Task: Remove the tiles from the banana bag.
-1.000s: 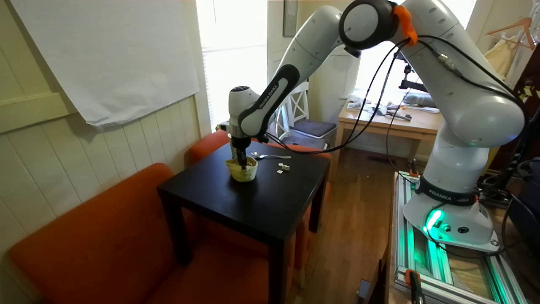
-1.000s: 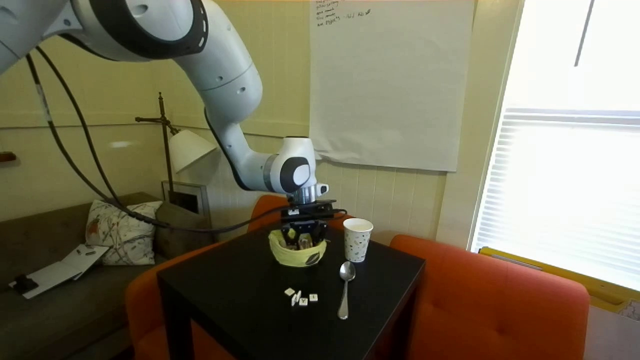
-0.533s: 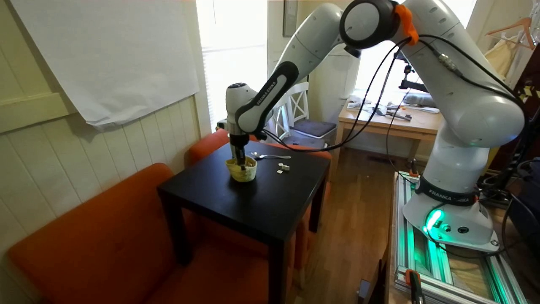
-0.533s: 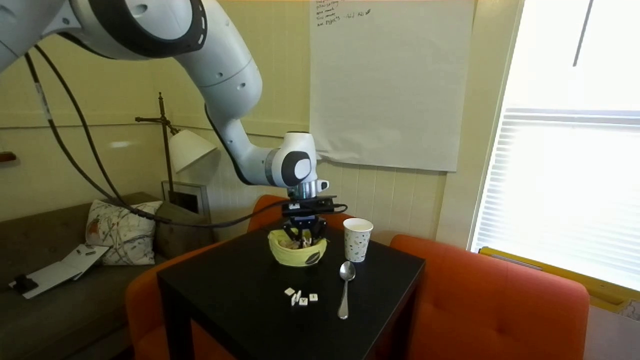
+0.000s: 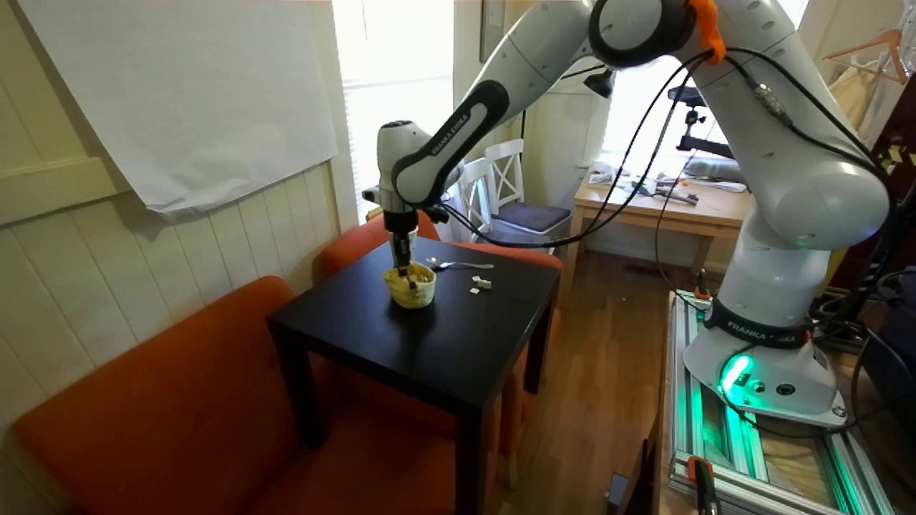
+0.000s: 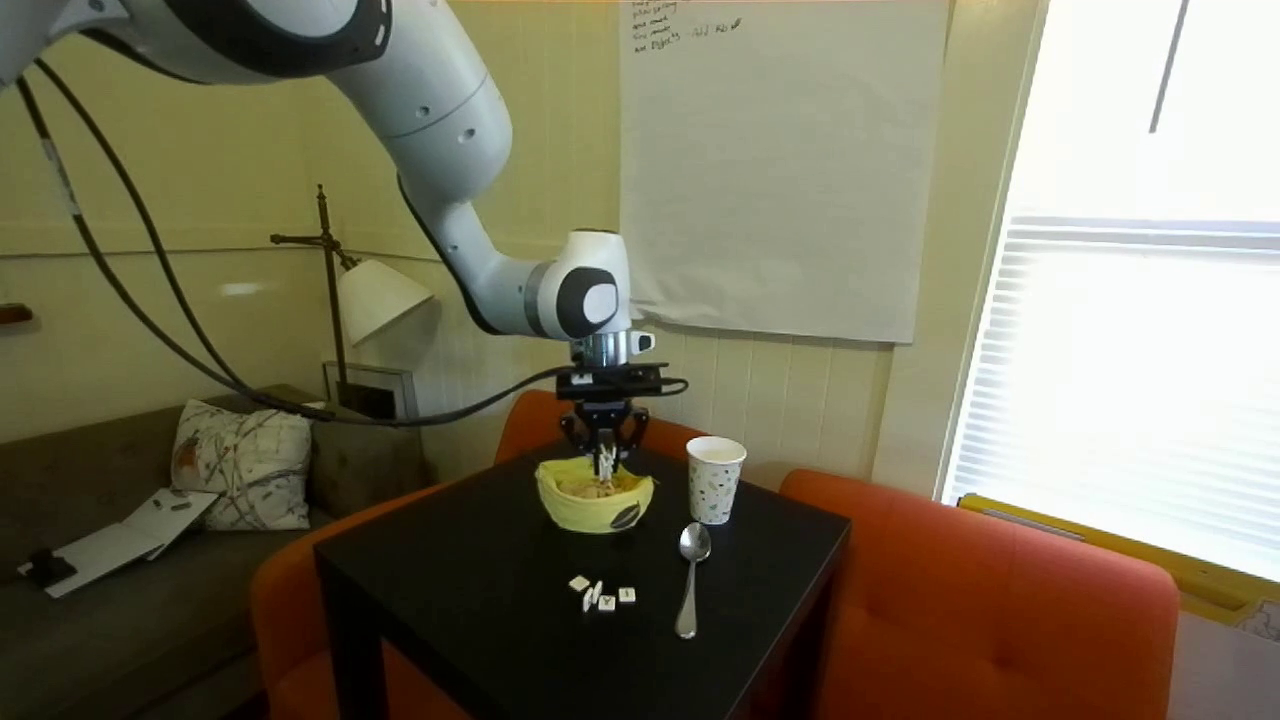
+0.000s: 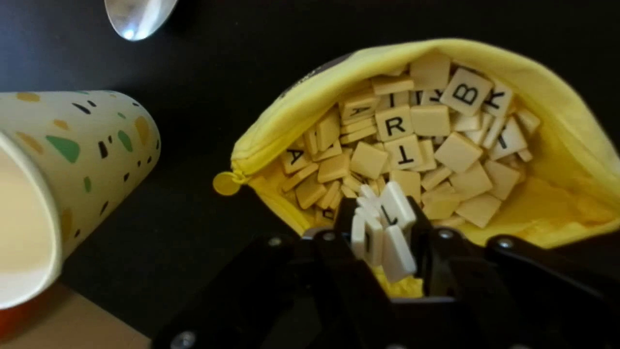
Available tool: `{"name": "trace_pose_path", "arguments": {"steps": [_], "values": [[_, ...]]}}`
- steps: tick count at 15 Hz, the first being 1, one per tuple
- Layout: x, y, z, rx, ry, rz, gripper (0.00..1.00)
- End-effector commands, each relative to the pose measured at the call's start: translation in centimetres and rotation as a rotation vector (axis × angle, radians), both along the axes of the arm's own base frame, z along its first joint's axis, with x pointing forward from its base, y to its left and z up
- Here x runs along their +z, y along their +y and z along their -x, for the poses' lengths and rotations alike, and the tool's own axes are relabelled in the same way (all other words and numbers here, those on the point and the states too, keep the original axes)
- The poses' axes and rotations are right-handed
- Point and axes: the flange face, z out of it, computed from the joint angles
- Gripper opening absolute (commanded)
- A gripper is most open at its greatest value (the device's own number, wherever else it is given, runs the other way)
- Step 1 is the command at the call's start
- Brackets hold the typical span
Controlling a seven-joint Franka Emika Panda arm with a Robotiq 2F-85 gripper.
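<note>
My fingers point(image 7: 422, 228) clamp a cluster of white letter tiles point(image 7: 398, 208) at the gaping mouth of the yellow banana bag point(image 6: 590, 514), where many more tiles point(image 7: 403, 154), R, T and B among them, lie heaped. A speckled cup point(image 6: 712, 490) stands upright near it, contents unclear; a spoon point(image 6: 690, 590) and loose tiles point(image 6: 607, 603) lie on the black desk point(image 6: 460, 580). In both exterior views my arm point(image 6: 445, 150) arches over the desk, wrist point(image 6: 598, 290) pointing straight down.

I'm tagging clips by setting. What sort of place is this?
Probably a home, perhaps a dining corner: orange upholstered chairs stand at a black square-topped table, and a dark upholstered sofa shows beyond. A furnished workspace can't be ruled out.
</note>
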Motion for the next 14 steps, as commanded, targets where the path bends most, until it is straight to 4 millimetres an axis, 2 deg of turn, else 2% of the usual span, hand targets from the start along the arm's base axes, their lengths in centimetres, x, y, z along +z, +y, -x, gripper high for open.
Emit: {"name": "trace_pose_path", "arguments": {"steps": [1, 4, 7, 11, 14], "values": [[3.2, -1.0, 1.3, -0.064, 0.004, -0.027, 0.07], [4.0, -2.9, 2.5, -0.140, 0.014, 0.010, 0.07], [3.6, -5.5, 4.8, -0.259, 0.034, 0.039, 0.07], [1.5, -8.3, 8.0, -0.406, 0.088, 0.068, 0.07], [-0.6, -9.3, 10.1, -0.474, 0.141, 0.077, 0.07]]}}
